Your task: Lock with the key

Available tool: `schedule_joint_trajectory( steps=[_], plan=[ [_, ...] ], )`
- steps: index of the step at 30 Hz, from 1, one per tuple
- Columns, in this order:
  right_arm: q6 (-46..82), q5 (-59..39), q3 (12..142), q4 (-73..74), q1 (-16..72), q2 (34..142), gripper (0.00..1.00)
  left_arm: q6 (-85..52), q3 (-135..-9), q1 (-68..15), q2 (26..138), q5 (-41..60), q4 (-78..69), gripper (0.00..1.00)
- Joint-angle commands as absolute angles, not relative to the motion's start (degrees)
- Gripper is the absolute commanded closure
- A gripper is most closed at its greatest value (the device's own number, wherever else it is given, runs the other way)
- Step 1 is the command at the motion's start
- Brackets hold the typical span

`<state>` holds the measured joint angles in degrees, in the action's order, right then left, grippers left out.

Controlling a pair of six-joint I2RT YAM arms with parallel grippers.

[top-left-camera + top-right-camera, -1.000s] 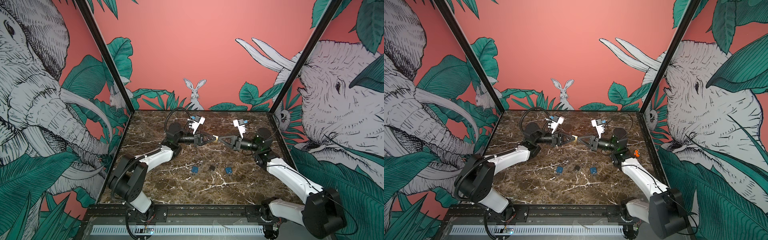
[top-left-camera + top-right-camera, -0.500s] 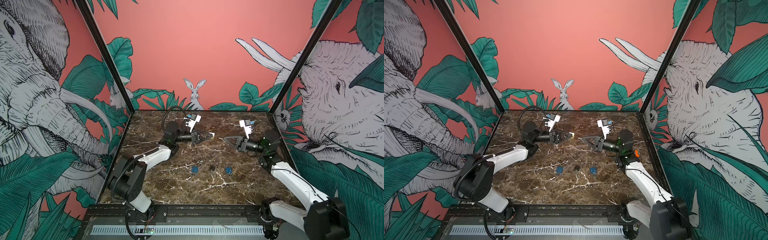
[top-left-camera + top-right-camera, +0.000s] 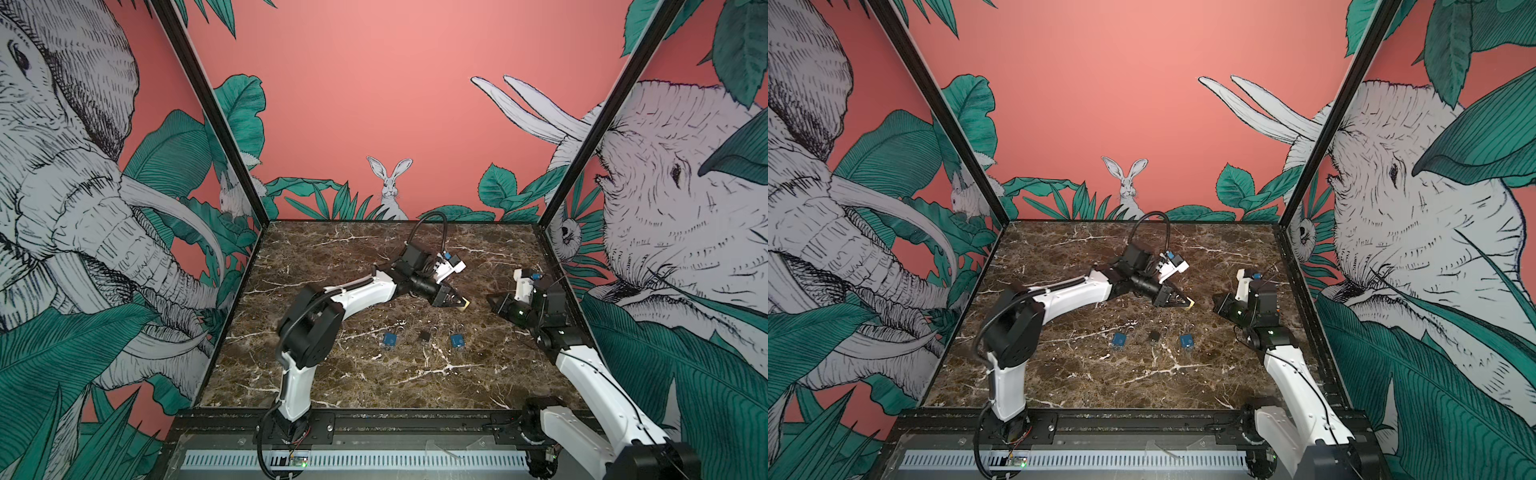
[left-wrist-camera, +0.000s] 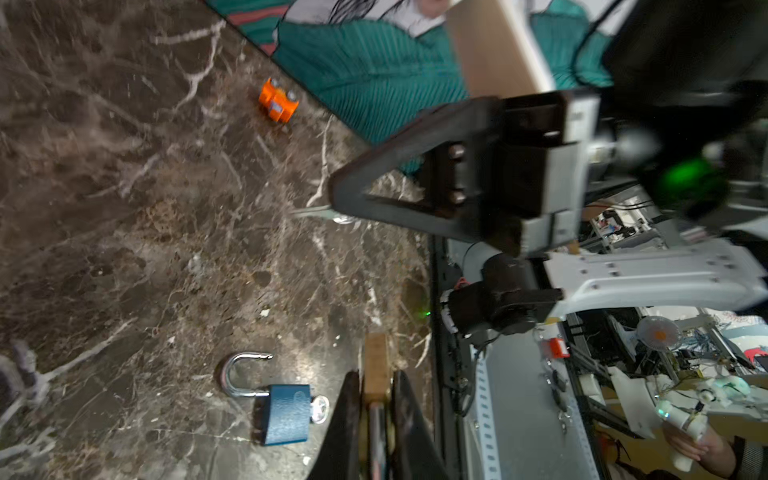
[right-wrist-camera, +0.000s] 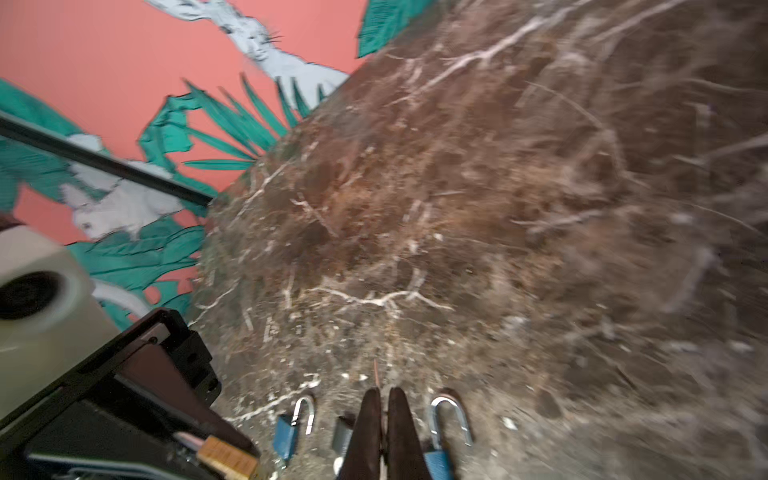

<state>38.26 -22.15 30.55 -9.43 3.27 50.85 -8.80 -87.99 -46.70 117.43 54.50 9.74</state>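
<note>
two tools, both closed: left tool (image 3: pixel 458 300) pinches a brass padlock (image 4: pixel 376 359), right tool (image 5: pixel 384 399) pinches a key (image 4: pixel 312 212).

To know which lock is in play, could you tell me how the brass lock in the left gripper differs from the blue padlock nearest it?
The brass lock is clamped in the left gripper above the table; the blue padlock lies flat on it. The blue padlock shows an open shackle and a key in its base; the brass lock's shackle and keyhole are hidden. Both have boxy bodies.
</note>
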Motion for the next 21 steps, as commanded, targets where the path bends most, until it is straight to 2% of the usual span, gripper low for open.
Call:
schedule_joint_trajectory(
  steps=[1, 11, 17, 21],
  plan=[
    [41.1, -15.7, 26.5, -11.1, 1.0, 47.7, 1.00, -0.7, -94.3, -48.4, 120.9, 54.4, 23.8, 1.00],
    [46.6, -20.1, 13.7, 2.8, -1.1, 47.4, 1.00, 4.8, -116.0, -52.8, 137.7, 56.2, 38.9, 1.00],
    [46.5, -18.6, 10.8, 5.2, -1.2, 47.0, 1.00, 8.6, -127.9, -53.8, 146.0, 58.6, 47.9, 1.00],
    [45.8, -18.7, 10.0, 8.0, -1.2, 50.4, 1.00, 11.0, -136.0, -54.0, 151.0, 61.6, 54.4, 1.00]
  ],
)
